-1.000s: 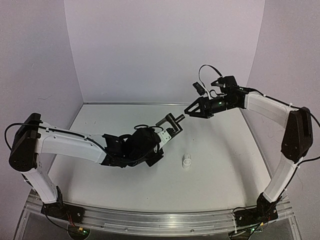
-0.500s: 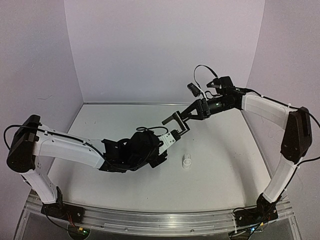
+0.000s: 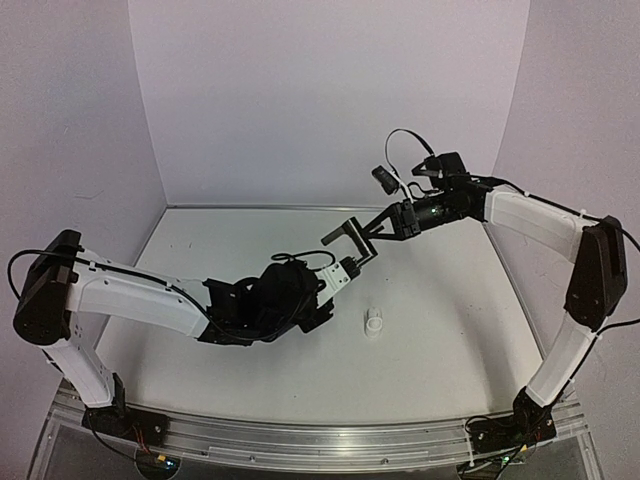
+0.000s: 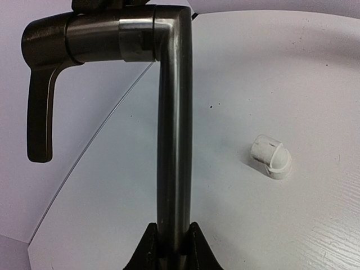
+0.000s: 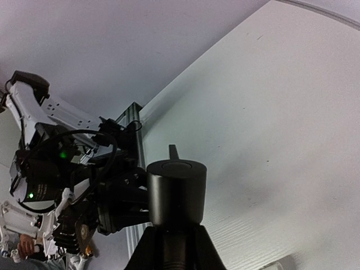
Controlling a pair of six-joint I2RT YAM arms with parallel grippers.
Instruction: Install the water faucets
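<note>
The black L-shaped faucet pipe (image 3: 349, 240) hangs above the table between both arms. My left gripper (image 3: 341, 270) is shut on the long stem's lower end; in the left wrist view the stem (image 4: 174, 140) rises from between the fingers (image 4: 147, 247) to a bent top with a lever. My right gripper (image 3: 374, 229) is shut on the faucet's round capped end (image 5: 176, 191), reaching in from the right. The small white fitting (image 3: 373, 322) lies alone on the table, right of the stem in the left wrist view (image 4: 270, 157).
The white table (image 3: 450, 330) is walled at the back and both sides. An aluminium rail (image 3: 320, 440) runs along the near edge by the arm bases. My left arm's black wrist (image 5: 84, 191) fills the lower left of the right wrist view.
My right gripper moved left to the faucet's upper end and went from open to shut on it. The left gripper kept its hold, tilting the pipe slightly.
</note>
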